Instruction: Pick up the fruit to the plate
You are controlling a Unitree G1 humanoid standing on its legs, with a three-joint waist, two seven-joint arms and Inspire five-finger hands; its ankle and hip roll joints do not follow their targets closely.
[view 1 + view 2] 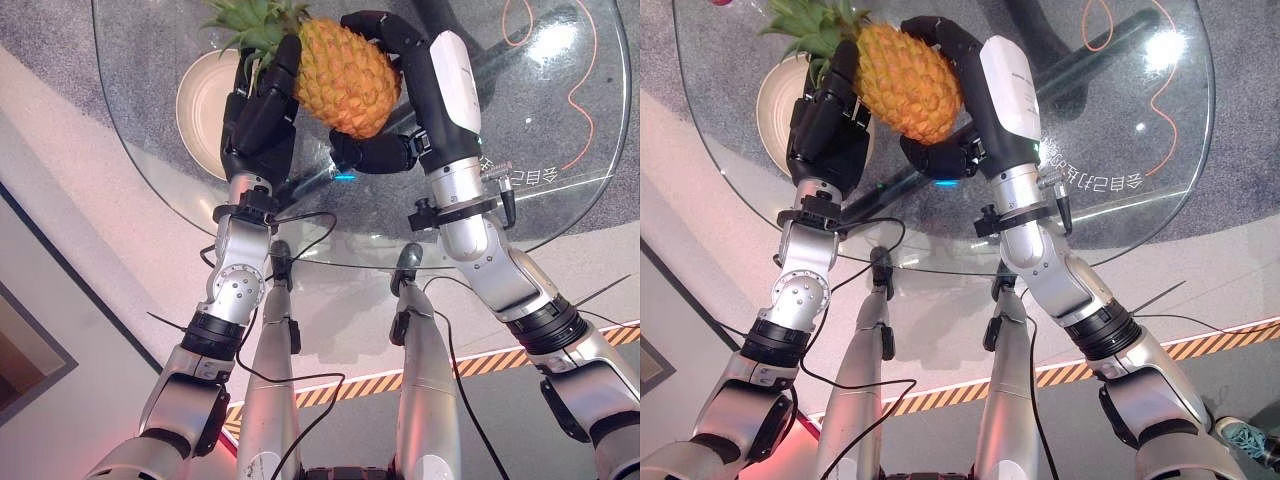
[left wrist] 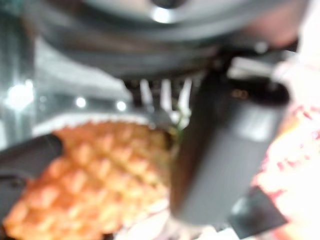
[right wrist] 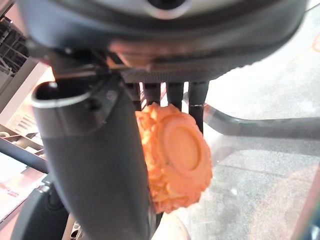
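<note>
A yellow-orange pineapple (image 1: 345, 75) with a green crown hangs above the round glass table (image 1: 560, 130), held by my right hand alone. My right hand (image 1: 440, 80) wraps it from the right, fingers curled over its far side and thumb under its base end. My left hand (image 1: 258, 120) cups its left side by the crown, fingers still open. A cream plate (image 1: 200, 100) sits on the glass just left of the fruit, partly hidden behind my left hand. The right wrist view shows the pineapple's round base (image 3: 175, 155) between thumb and fingers.
An orange cord (image 1: 580, 80) loops on the grey carpet seen through the glass at the right. The table's dark legs (image 1: 1090, 60) run under the top. Yellow-black tape (image 1: 480, 365) marks the floor near the table's front edge.
</note>
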